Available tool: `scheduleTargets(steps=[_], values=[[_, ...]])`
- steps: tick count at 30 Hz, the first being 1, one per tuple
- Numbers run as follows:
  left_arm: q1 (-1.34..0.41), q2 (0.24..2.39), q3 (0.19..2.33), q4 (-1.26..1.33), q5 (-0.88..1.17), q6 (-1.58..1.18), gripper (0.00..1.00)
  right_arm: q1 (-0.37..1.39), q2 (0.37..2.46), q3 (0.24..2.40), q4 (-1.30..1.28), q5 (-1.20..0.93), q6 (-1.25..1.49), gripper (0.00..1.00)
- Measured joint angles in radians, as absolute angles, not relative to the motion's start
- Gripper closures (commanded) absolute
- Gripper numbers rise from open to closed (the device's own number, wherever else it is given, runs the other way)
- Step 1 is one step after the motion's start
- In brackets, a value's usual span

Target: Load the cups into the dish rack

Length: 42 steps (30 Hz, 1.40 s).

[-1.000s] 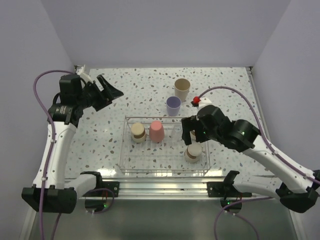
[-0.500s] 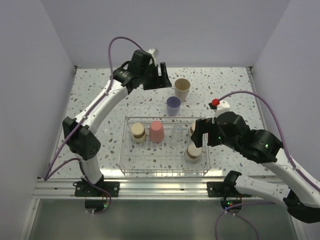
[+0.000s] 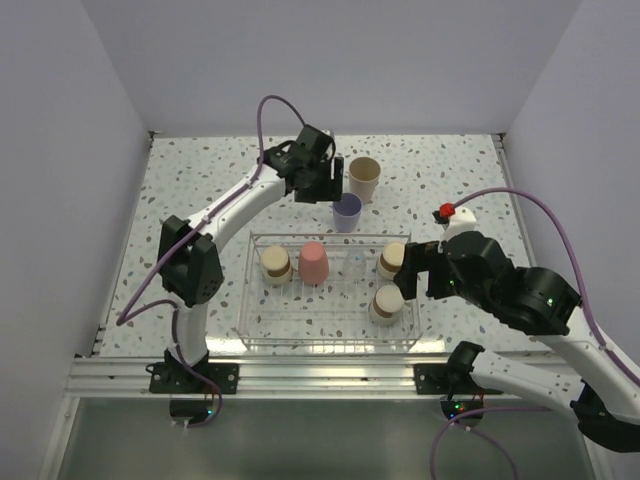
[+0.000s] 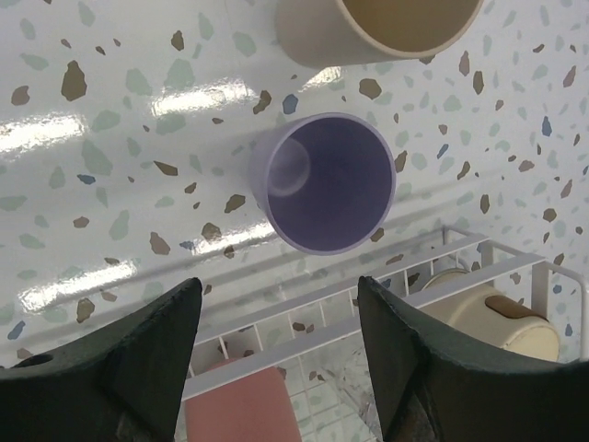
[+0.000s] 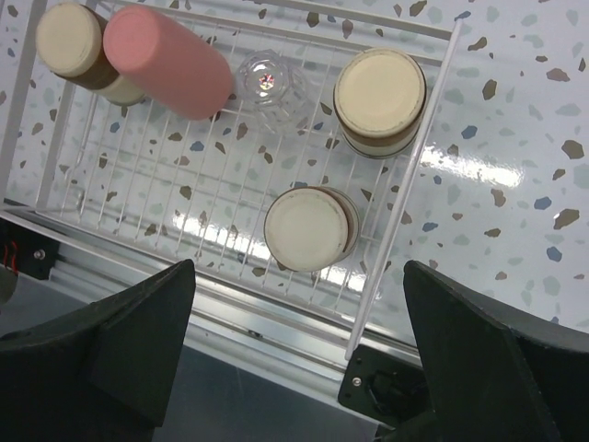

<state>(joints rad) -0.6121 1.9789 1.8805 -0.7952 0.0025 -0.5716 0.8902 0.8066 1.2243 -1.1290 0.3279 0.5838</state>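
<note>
The dish rack (image 3: 250, 300) holds three cream cups with brown bands (image 3: 276, 264) (image 3: 391, 260) (image 3: 386, 303), a pink cup (image 3: 313, 262) and a clear cup (image 3: 352, 262), all upside down. A lavender cup (image 3: 347, 211) and a beige cup (image 3: 364, 178) stand upright on the table behind it. My left gripper (image 3: 330, 190) hovers open just above the lavender cup (image 4: 324, 182), its jaws (image 4: 278, 285) empty over the rack's far bar (image 4: 322, 343). My right gripper (image 3: 410, 272) hangs wide open and empty above the rack's right end (image 5: 405, 184), over one cream cup (image 5: 311, 228).
The speckled table (image 3: 200, 200) is walled at the back and on both sides. An aluminium rail (image 3: 330, 375) runs along the near edge just below the rack. The beige cup (image 4: 377, 28) stands close behind the lavender one.
My left arm swung from the far left across to the back middle, over the lavender cup, its jaws narrowing slightly. My right gripper drew back to the right, off the cream cups.
</note>
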Motion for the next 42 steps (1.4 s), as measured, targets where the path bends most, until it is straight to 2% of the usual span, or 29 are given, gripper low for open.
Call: scheduleTargets(steps=[5, 11, 12, 14, 15, 17, 18, 21, 33, 42], values=[[-0.623, 2.006, 1.850, -0.771, 0.002, -0.571, 0.29, 0.890, 0.811, 1.224, -1.137, 0.328, 0.584, 0.02], [-0.624, 2.098, 1.856, -0.736, 0.002, -0.573, 0.36, 0.890, 0.814, 1.224, -1.142, 0.328, 0.583, 0.02], [-0.624, 2.115, 1.861, -0.735, 0.003, -0.574, 0.43, 0.890, 0.814, 1.224, -1.145, 0.327, 0.583, 0.02], [-0.624, 2.145, 1.880, -0.733, 0.003, -0.578, 0.49, 0.890, 0.813, 1.224, -1.151, 0.328, 0.583, 0.02], [-0.624, 2.164, 1.896, -0.733, 0.003, -0.582, 0.63, 0.890, 0.813, 1.224, -1.153, 0.328, 0.583, 0.02], [-0.624, 2.186, 1.920, -0.731, 0.003, -0.588, 0.75, 0.890, 0.813, 1.224, -1.158, 0.328, 0.583, 0.02], [-0.624, 2.195, 1.930, -0.731, 0.001, -0.589, 0.87, 0.890, 0.813, 1.224, -1.159, 0.328, 0.583, 0.02], [-0.625, 2.204, 1.953, -0.730, 0.002, -0.593, 1.00, 0.890, 0.813, 1.224, -1.160, 0.329, 0.583, 0.02], [-0.623, 2.173, 1.969, -0.746, -0.038, -0.583, 1.00, 0.890, 0.838, 1.224, -1.149, 0.331, 0.553, 0.02], [-0.576, 1.838, 1.833, -0.740, -0.030, -0.583, 1.00, 0.890, 0.929, 1.283, -1.102, 0.316, 0.498, 0.02]])
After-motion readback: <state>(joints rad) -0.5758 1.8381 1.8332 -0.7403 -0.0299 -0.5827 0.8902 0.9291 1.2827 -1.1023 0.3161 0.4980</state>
